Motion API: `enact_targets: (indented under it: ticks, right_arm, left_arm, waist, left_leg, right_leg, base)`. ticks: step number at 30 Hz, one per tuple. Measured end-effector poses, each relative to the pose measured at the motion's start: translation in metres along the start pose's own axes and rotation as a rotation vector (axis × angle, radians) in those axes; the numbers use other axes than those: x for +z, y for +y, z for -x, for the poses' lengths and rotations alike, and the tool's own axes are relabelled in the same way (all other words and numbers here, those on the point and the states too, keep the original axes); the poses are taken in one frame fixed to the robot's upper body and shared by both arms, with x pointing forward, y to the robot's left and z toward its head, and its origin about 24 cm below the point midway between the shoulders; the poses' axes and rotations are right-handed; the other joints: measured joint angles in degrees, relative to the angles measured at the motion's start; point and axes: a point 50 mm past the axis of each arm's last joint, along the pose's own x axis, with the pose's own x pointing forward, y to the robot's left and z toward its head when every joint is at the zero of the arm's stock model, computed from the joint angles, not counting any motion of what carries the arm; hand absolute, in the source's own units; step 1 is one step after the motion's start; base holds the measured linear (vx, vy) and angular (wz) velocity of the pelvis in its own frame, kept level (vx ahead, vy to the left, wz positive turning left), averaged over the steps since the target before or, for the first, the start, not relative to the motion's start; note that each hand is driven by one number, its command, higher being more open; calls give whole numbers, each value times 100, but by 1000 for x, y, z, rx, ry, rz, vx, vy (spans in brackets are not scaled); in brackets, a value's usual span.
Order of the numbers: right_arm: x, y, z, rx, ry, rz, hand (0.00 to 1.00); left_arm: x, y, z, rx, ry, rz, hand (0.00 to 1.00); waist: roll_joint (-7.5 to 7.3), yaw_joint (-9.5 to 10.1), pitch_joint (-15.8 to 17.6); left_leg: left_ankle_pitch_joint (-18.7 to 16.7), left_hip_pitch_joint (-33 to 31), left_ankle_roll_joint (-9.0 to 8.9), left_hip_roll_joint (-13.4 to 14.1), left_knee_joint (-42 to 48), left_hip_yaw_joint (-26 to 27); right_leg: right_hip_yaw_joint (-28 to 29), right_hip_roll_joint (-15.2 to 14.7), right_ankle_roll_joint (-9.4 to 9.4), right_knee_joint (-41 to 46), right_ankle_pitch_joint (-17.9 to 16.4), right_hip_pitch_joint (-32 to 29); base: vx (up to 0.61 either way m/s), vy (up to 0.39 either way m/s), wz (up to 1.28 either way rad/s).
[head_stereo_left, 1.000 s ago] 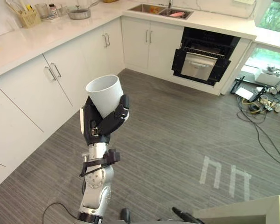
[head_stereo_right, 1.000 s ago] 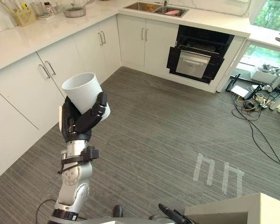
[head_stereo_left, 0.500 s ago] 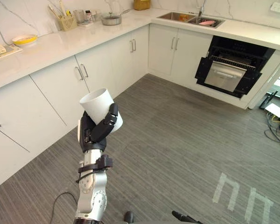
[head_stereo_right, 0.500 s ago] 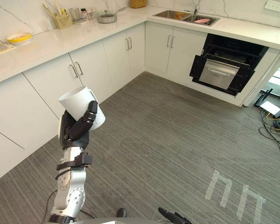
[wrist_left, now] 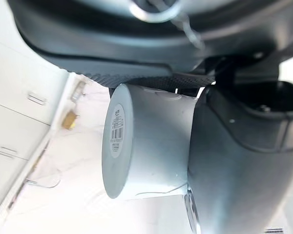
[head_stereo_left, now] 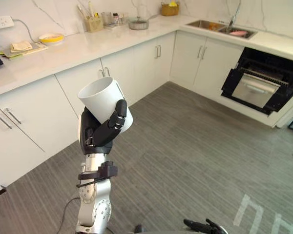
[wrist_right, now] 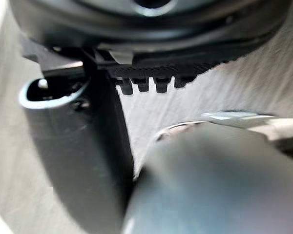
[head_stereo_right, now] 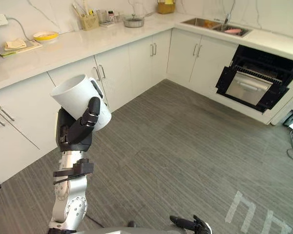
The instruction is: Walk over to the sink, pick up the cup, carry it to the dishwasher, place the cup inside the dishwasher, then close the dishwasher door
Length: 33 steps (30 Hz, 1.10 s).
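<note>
From my left eye, my left hand (head_stereo_left: 100,134) is raised in front of me, fingers and thumb curled round the white cup (head_stereo_left: 105,102). The cup is tilted, mouth up, so I can see into it. It is over the grey floor (head_stereo_left: 185,146), well apart from the sink (head_stereo_left: 224,28) on the far counter, where something pink lies in one basin. Below and to the right of the sink the dishwasher (head_stereo_left: 261,83) stands with its door hanging partly open and a rack showing in the dark cavity. Along the counter (head_stereo_left: 63,51) sit a lidded pot (head_stereo_left: 138,23), a holder (head_stereo_left: 94,23) full of utensils, a yellow bowl (head_stereo_left: 51,37) and a yellow basket (head_stereo_left: 169,9).

My right eye gives the same layout, with my right hand (head_stereo_right: 190,224) low at the bottom edge.

My left wrist camera shows the cup's base facing it, a label stuck on it, my thumb pressed along the wall.

My right wrist camera shows the hand's dark bulk over the floor; the hand is open.
</note>
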Motion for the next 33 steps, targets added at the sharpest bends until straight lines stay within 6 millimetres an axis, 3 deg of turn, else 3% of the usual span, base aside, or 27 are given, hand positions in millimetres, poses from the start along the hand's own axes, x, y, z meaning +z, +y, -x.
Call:
enact_targets:
  ticks: [2, 5, 10, 13, 15, 16, 17, 18, 19, 20, 21, 22, 24, 25, 26, 28, 29, 30, 31, 32, 33]
  right_arm:
    - [0, 1, 0, 2, -14, -17, 100]
    - [-2, 2, 1, 8, -12, -96, 100]
    - [-5, 2, 2, 4, -14, -152, 100]
    - [-10, 0, 4, -3, 10, -160, 100]
    - [-14, -9, 7, -32, 23, -175, 100]
    - [-15, -13, 7, -48, 31, -172, 100]
    - [-13, -12, 7, -58, 36, -168, 100]
    - [-12, -13, 7, -64, 33, -165, 100]
    - [-9, -15, 7, -74, 18, -145, 100]
    - [-8, -16, 8, -84, 14, -131, 100]
    - [-6, -16, 8, -88, 10, -121, 100]
    - [0, -17, 6, -95, -6, -123, 100]
    - [16, -18, 3, -100, -44, -125, 100]
    - [27, -19, 0, -105, -77, -118, 100]
    - [37, -20, -2, -125, -100, -120, 100]
    - [44, -27, -3, -182, -106, -212, 100]
    - [46, -29, -4, -203, -97, -250, 100]
    - [44, -21, -6, -208, -72, -263, 100]
    - [45, -14, -8, -201, -67, -269, 100]
    - [46, -11, -8, -198, -66, -277, 100]
    - [42, -12, -8, -213, -56, -287, 100]
  left_arm:
    - [-4, 2, 0, 5, 14, -7, 0]
    - [-9, 5, -1, 4, 48, -8, 0]
    - [-17, -1, 0, -66, 101, 10, 0]
    - [-20, -11, 2, -149, 117, 26, 0]
    - [-24, -16, 4, -157, 130, 57, 0]
    - [-27, -21, 5, -172, 142, 71, 0]
    - [-29, -24, 6, -172, 147, 88, 0]
    - [-30, -25, 7, -167, 149, 96, 0]
    - [-31, -27, 7, -152, 144, 118, 0]
    - [-31, -27, 7, -139, 138, 129, 0]
    - [-30, -26, 7, -133, 132, 135, 0]
    - [-28, -25, 6, -125, 116, 140, 0]
    - [-24, -18, 4, -110, 98, 132, 0]
    - [-23, -13, 3, -91, 92, 126, 0]
    - [-21, -10, 3, -79, 86, 127, 0]
    - [-20, -11, 3, -84, 78, 132, 0]
    - [-18, -13, 2, -94, 66, 134, 0]
    - [-16, -11, 3, -105, 62, 119, 0]
    - [-15, -6, 3, -103, 69, 102, 0]
    - [-14, -4, 2, -104, 72, 88, 0]
    - [-15, -2, 3, -106, 84, 74, 0]
  waist:
    - [4, -71, -1]
    - [37, -186, 66]
    - [34, -187, 165]
    - [37, -189, -17]
    - [254, -231, -213]
    - [396, -288, -328]
    - [390, -332, -299]
    - [406, -310, -289]
    - [470, -211, -237]
    - [473, -163, -222]
    - [464, -150, -218]
    - [442, -97, -218]
    - [423, 58, -209]
    - [400, 107, -193]
    - [331, 116, -149]
    - [367, 143, -169]
    - [441, 198, -175]
    - [308, 296, -190]
    - [123, 201, -148]
    - [34, 125, -84]
    - [-17, 114, -53]
  left_leg:
    - [-104, -1, -25, 35, 92, -121]
    - [-294, 207, -16, -8, 167, -303]
    - [-1278, 535, -42, 168, 1014, -319]
    - [-1948, 593, -130, 312, 1483, -376]
    - [-2265, 781, -227, 672, 1514, -380]
    - [-2399, 511, -445, 867, 2346, -229]
    - [-2146, -57, -739, 1005, 3776, -88]
    - [-1867, -301, -816, 1097, 4471, -50]
    - [-1631, -767, -760, 1406, 5822, 180]
    - [-1653, -1175, -700, 1675, 6664, 395]
    - [-1691, -1388, -639, 1754, 6892, 450]
    - [-1775, -1781, -555, 1835, 6851, 635]
    - [-1865, -2178, -569, 1795, 5900, 974]
    - [-1852, -2350, -549, 1606, 4925, 1098]
    - [-1523, -2393, -545, 1262, 3643, 1105]
    - [-372, -2327, -591, 772, 1430, 451]
    - [229, -2343, -646, 757, 1041, 26]
    - [837, -2296, -556, 684, 1370, -35]
    - [622, -2271, -459, 587, 1580, 22]
    - [353, -2318, -444, 540, 1951, 104]
    - [-169, -2330, -397, 528, 2529, 284]
  right_leg:
    - [89, 278, 58, -453, -257, -123]
    - [36, 494, 41, -1784, -289, -228]
    - [163, 629, 13, -2830, 213, -452]
    - [163, 617, -245, -2889, 328, -390]
    - [-139, 853, -412, -2800, 533, -273]
    - [-286, 1022, -549, -2772, 308, -195]
    - [-312, 1097, -609, -2852, 180, 58]
    - [-274, 1162, -634, -2915, 124, 217]
    - [-169, 1317, -736, -3060, -63, 615]
    - [-56, 1426, -863, -3253, -254, 1023]
    - [-3, 1445, -877, -3366, -322, 1233]
    - [158, 1445, -844, -3607, -338, 1566]
    - [512, 1351, -794, -3946, -308, 1998]
    - [706, 1214, -775, -4014, -312, 2194]
    - [878, 1009, -514, -4000, -372, 2366]
    - [1196, 885, -251, -3971, -521, 2569]
    - [1468, 943, -155, -3936, -646, 2689]
    - [1867, 819, -127, -3756, -814, 2781]
    - [2007, 646, -113, -3506, -751, 2677]
    - [2183, 605, -114, -3221, -635, 2620]
    - [2325, 551, -104, -2819, -492, 2591]
  base:
    - [128, 35, 34]
    - [203, -18, 31]
    - [263, -82, 5]
    - [428, -169, 11]
    - [605, -219, 19]
    - [643, -207, 25]
    - [646, -208, 13]
    - [768, -232, -23]
    - [784, -192, -45]
    - [786, -166, -45]
    - [626, -101, -50]
    - [619, -60, -72]
    - [621, 10, -91]
    - [606, 126, -85]
    - [725, 212, -83]
    - [620, 285, -75]
    - [679, 443, -116]
    - [651, 451, -104]
    - [586, 400, -76]
    - [498, 300, -42]
    - [502, 277, -46]
